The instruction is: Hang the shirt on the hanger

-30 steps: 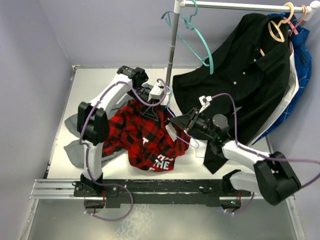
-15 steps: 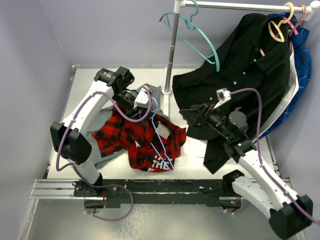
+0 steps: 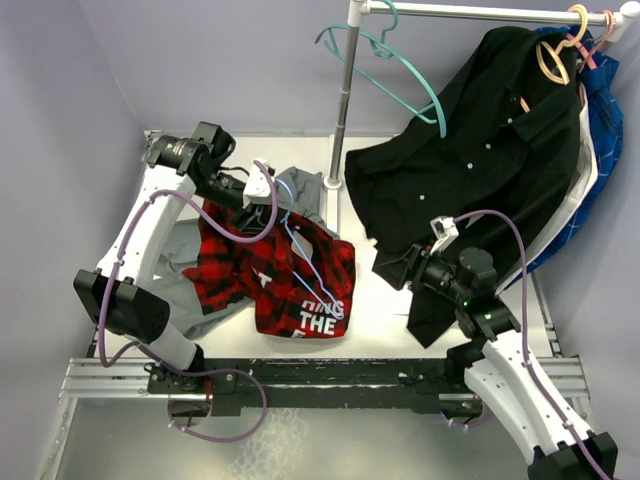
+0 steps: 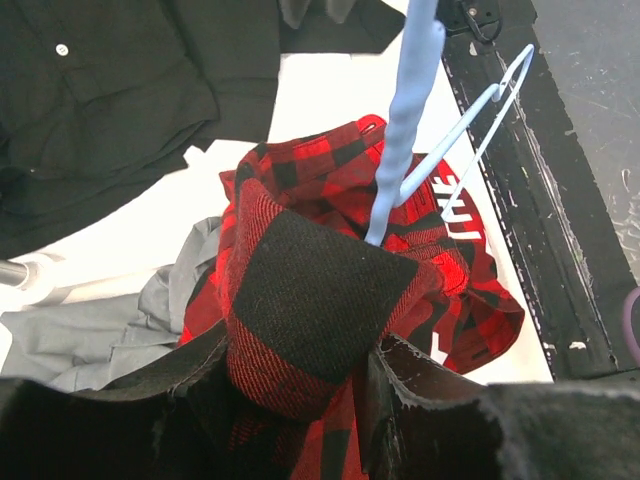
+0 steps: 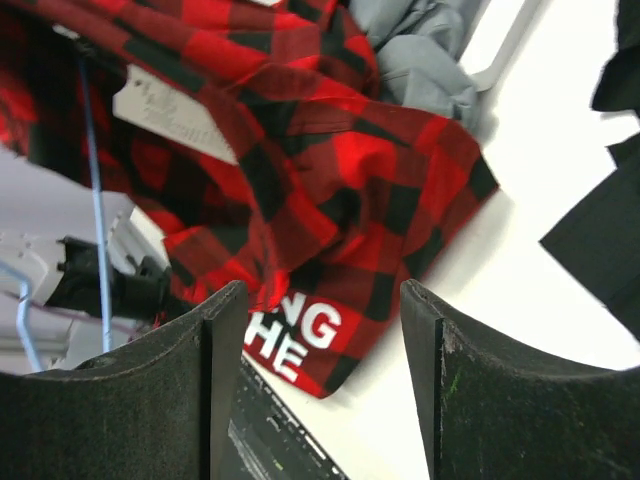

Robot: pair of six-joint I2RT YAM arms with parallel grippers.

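Note:
The red-and-black plaid shirt (image 3: 285, 268) lies bunched at mid table, white letters showing at its near hem. My left gripper (image 3: 257, 192) is shut on a fold of the shirt (image 4: 300, 310) at its far left end, lifting it. The pale blue hanger (image 3: 305, 255) runs slantwise over the shirt; in the left wrist view the hanger (image 4: 402, 130) rises out of the pinched fold. My right gripper (image 3: 392, 268) hangs open and empty to the right of the shirt, apart from it. In the right wrist view the shirt (image 5: 330, 190) lies beyond the right gripper (image 5: 320, 300).
A grey shirt (image 3: 300, 190) lies under and behind the plaid one. A black shirt (image 3: 470, 170) hangs from a tan hanger (image 3: 552, 55) on the rail, draping onto the table right of the pole (image 3: 345, 100). A teal hanger (image 3: 400, 80) hangs from the rail.
My left arm has swung back and left, dragging the shirt and hanger with it. My right gripper has let go, opened, and drawn back to the right.

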